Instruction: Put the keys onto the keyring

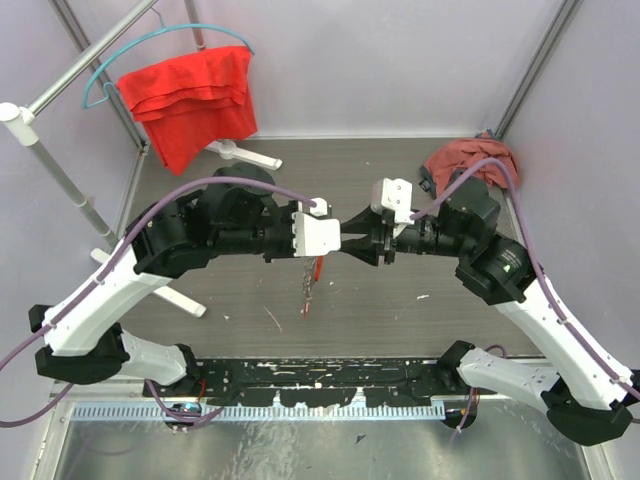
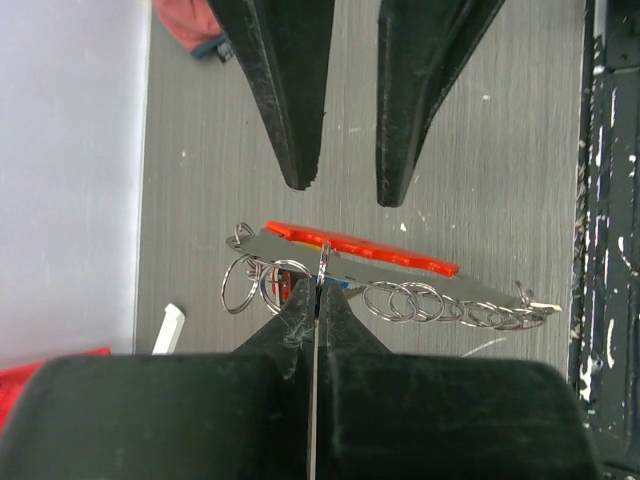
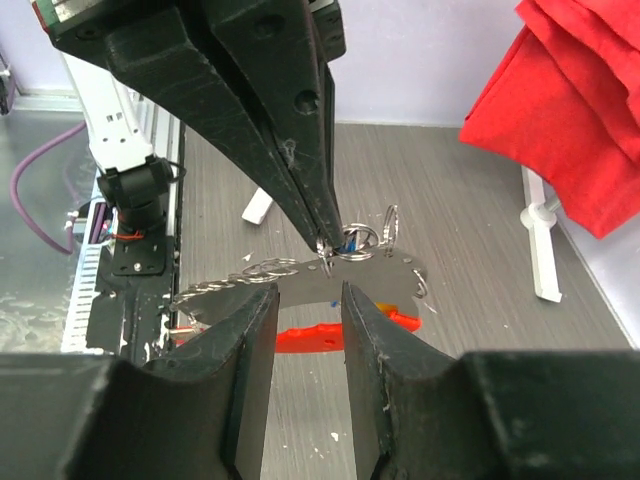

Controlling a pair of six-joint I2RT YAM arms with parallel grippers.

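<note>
Left gripper (image 2: 318, 290) is pressed tight, its 2 fingers pinching a thin wire loop of the keyring (image 2: 400, 300) and holding it up above the table (image 2: 500, 150). Chain links trail off to one side, and the red-orange tag (image 2: 370, 245) lies along a flat silvery strip. There's 1 blue key head (image 3: 348, 240) tucked right at those fingertips, too small to tell more. Facing it is the right gripper (image 3: 340, 295), fingers spread, nothing between them, tips just short of the bundle. Further out, a red cloth (image 3: 570, 110) hangs at the back wall.
</note>
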